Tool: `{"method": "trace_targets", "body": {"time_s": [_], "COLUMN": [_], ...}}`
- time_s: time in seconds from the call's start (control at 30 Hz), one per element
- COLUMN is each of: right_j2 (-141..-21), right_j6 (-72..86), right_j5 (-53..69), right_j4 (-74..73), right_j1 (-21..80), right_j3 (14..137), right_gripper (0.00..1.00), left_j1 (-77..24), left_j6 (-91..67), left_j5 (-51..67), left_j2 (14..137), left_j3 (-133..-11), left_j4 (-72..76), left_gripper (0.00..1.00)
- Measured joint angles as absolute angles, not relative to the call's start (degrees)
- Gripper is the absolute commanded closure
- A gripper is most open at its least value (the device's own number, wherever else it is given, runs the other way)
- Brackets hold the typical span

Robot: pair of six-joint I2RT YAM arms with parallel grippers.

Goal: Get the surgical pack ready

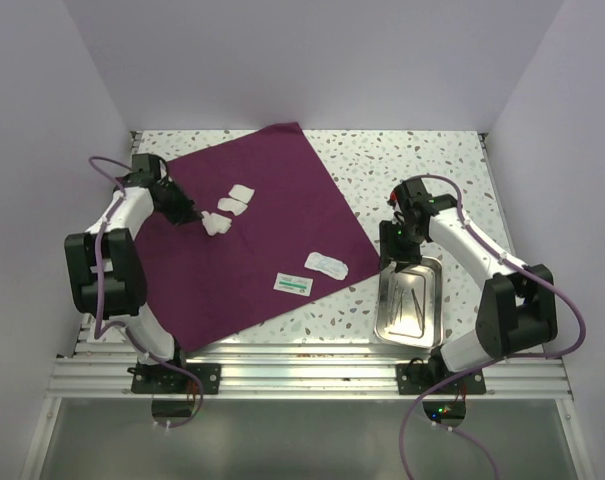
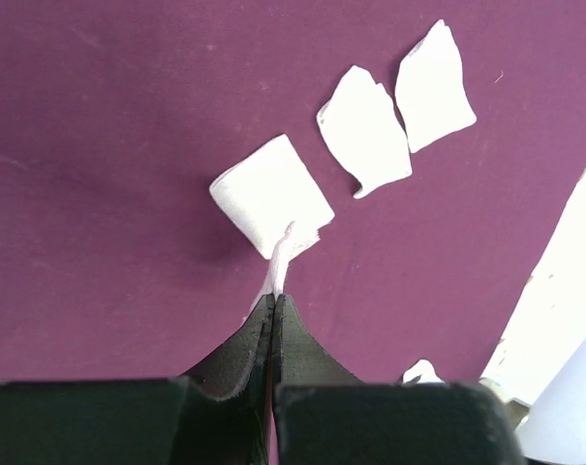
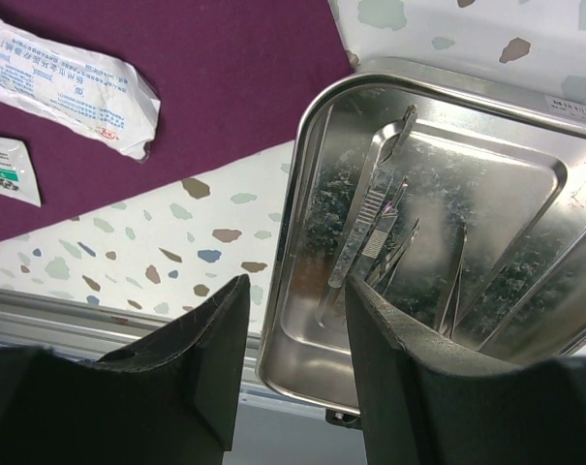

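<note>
The dark purple cloth (image 1: 247,235) lies spread flat on the table. Three white gauze pads rest on it. My left gripper (image 2: 275,296) is shut, pinching a corner of the nearest gauze pad (image 2: 271,197); the other two pads (image 2: 366,131) (image 2: 433,85) lie just beyond. From above, the left gripper (image 1: 196,217) sits beside that pad (image 1: 218,225). The steel tray (image 3: 310,155) holds thin metal instruments (image 3: 368,211) and sits off the cloth. My right gripper (image 3: 294,289) stands open over the tray's far left corner, gripping nothing. Two small packets (image 1: 326,264) (image 1: 293,284) lie near the cloth's right corner.
The tray (image 1: 434,318) stands on the speckled table (image 1: 402,160) at the front right, close to the metal rail (image 1: 302,365) along the near edge. White walls close in the table at the back and sides.
</note>
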State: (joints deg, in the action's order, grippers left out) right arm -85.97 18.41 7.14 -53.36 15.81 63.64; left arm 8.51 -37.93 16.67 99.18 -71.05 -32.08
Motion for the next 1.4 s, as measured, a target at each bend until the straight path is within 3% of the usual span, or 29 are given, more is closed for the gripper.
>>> {"method": "trace_targets", "body": {"time_s": [1.4], "right_j2": [-88.7], "right_j6": [18.3], "right_j5": [7.1], "right_j4": [-53.3], "right_j1": [15.8], "right_j3": [64.0], "right_gripper": [0.52], "left_j1": [8.3], "left_j6": [-52.3], "left_j5": [23.8], "left_j2": [105.6], "left_j3": [-68.5], "left_j4": [-19.0], "left_gripper": [1.00]}}
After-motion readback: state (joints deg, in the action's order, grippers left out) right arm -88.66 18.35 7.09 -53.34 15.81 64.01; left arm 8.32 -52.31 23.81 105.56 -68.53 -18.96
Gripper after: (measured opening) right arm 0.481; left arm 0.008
